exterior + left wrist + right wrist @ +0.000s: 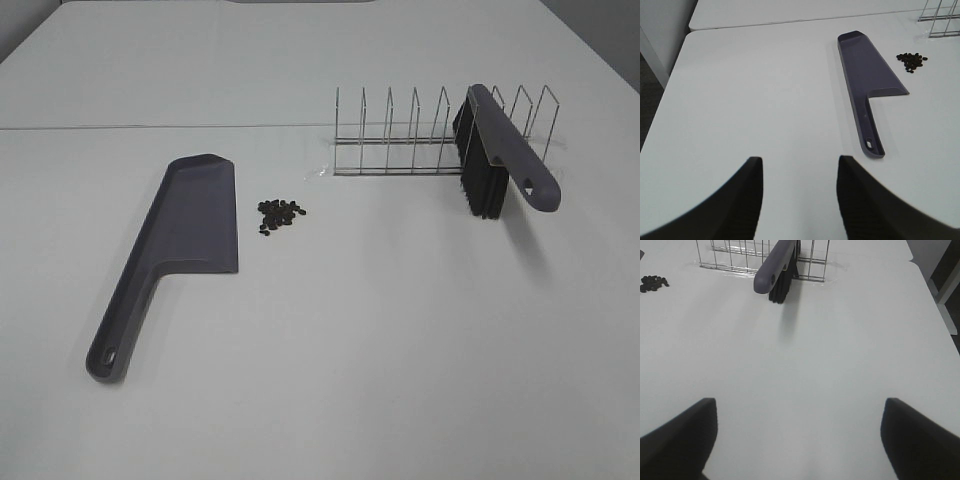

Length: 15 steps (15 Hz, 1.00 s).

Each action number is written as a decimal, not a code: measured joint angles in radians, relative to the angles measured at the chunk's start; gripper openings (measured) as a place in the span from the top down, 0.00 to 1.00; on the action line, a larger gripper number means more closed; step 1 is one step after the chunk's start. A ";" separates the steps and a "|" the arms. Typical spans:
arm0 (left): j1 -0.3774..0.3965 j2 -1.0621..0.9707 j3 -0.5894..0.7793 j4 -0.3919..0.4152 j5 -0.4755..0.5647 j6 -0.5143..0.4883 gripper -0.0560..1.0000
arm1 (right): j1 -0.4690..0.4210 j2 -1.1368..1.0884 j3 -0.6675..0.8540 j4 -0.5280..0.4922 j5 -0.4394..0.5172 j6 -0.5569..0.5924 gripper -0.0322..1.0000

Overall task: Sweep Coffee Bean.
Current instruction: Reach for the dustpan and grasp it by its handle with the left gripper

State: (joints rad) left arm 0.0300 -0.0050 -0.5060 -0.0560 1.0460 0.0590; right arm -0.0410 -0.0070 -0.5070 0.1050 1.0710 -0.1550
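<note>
A loose cluster of coffee beans (pixel 280 213) lies on the white table just right of the grey dustpan (pixel 185 235), which lies flat with its handle towards the front. The beans also show in the left wrist view (pixel 911 60) and the right wrist view (pixel 653 283). A grey brush with black bristles (pixel 500 150) leans in a wire rack (pixel 400 130) at the back right. My left gripper (pixel 797 162) is open and empty, well short of the dustpan (pixel 867 70). My right gripper (pixel 800 405) is wide open and empty, short of the brush (pixel 777 270). Neither gripper shows in the exterior view.
A seam (pixel 150 127) runs across the table behind the dustpan. The table's left edge (pixel 670 90) and right edge (pixel 935 295) drop to the floor. The rack shows in the left wrist view (pixel 940 20) and right wrist view (pixel 730 255).
</note>
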 joint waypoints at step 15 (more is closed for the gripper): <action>0.000 0.000 0.000 0.000 0.000 0.000 0.51 | 0.000 0.000 0.000 0.000 0.000 0.000 0.16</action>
State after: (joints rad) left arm 0.0300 -0.0050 -0.5060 -0.0560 1.0460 0.0590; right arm -0.0410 -0.0070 -0.5070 0.1050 1.0710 -0.1550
